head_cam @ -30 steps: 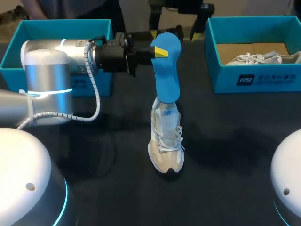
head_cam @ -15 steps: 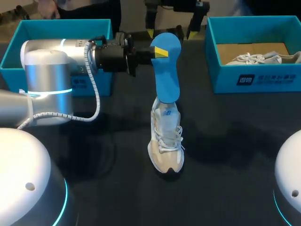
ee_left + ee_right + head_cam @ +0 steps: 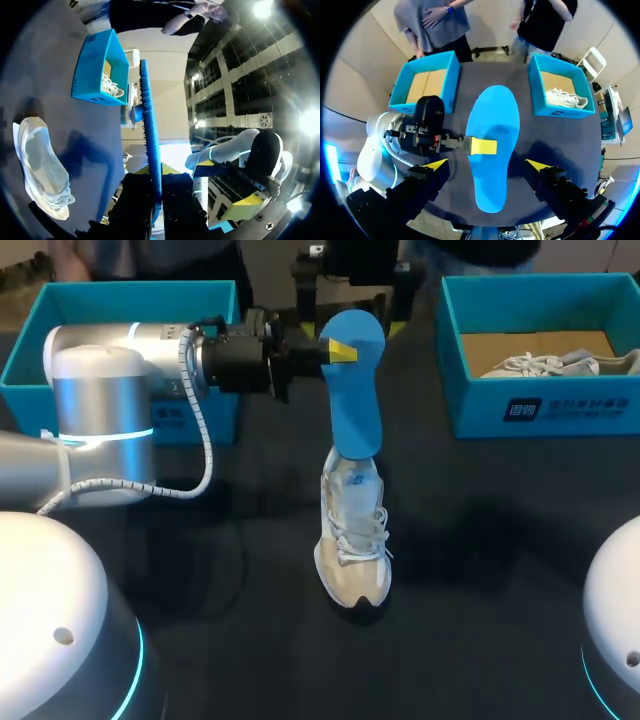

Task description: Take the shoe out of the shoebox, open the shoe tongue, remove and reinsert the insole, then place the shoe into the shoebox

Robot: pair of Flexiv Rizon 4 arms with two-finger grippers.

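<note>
Insole (image 3: 355,390) matt, prob. foam; shoe (image 3: 353,540) mesh cloth; table (image 3: 500,540) matt; left arm (image 3: 100,370) smooth metal.

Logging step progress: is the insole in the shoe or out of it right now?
Out. The left gripper holds the insole in the air, clear of the shoe on the table.

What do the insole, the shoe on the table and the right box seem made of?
Insole: probably foam, matte blue, with a dimpled edge.
Shoe: likely mesh fabric, pale and partly see-through, white laces.
Box: apparently cardboard, blue outside, plain brown floor inside.
</note>
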